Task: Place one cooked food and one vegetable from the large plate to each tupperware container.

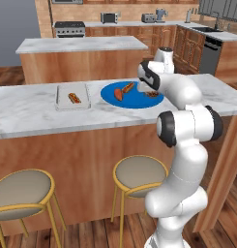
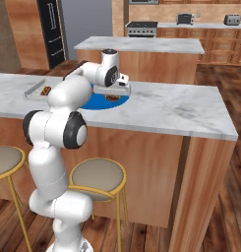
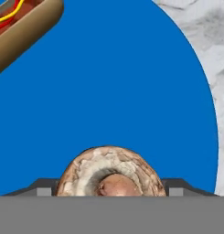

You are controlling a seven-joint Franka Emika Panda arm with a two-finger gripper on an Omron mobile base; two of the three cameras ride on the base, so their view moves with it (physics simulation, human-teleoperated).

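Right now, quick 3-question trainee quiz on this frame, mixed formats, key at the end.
1. True or false: the tupperware container on the counter's left already holds a hot dog.
2. Multiple choice: in the hand view, which item sits between the fingertips of the gripper? A) carrot-like piece B) brown-beige lumpy vegetable C) hot dog
3. Fill in: the hot dog and the red-orange tapered piece lie on the ____ plate.

Key: 1 true; 2 B; 3 blue
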